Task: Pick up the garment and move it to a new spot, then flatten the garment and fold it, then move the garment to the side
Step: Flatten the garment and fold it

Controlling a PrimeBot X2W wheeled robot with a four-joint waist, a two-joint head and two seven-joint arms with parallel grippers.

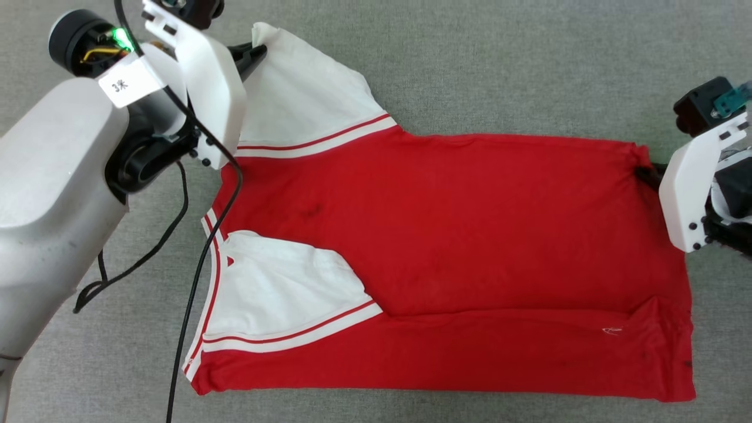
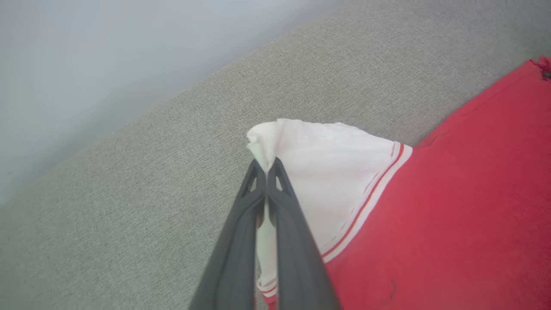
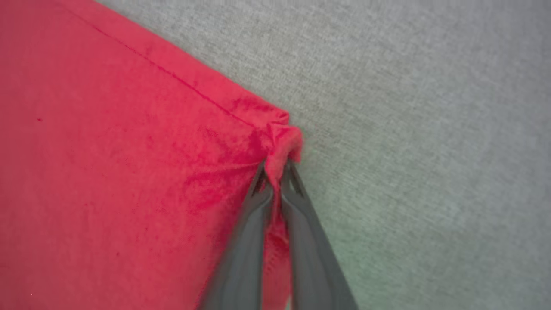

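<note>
— Grey woven surface (image 1: pixel 470 70) on every side. Was spread with the garment (image 1: pixel 470 223), collar end to the left, hem to the right.

— Lay flat?

— Mostly. Was already turned over along the near side, with the near sleeve (image 1: pixel 282 294) resting on the red body. Was left single on the far side, with the far sleeve (image 1: pixel 305 100) pointing far-left.

— And at the grippers?

— Left gripper (image 2: pixel 267 165): closed on the tip of the far sleeve, pinching white cloth. Right gripper (image 3: pixel 277 170): closed on the far-right hem corner (image 3: pixel 282 137), bunching red cloth at the tips.

— Judged as which step?

— Folding, by the look of it, on the point of starting the second long fold. Seemed done with the moving and the flattening.

— Called for what next?

— Probably for lifting both pinched points together, carrying them toward the near edge at an even pace, and laying the far side over the body. Needed some tension kept along that far edge. Risked dragging the whole garment if raised too little, and a skewed crease if led by one side.
</note>
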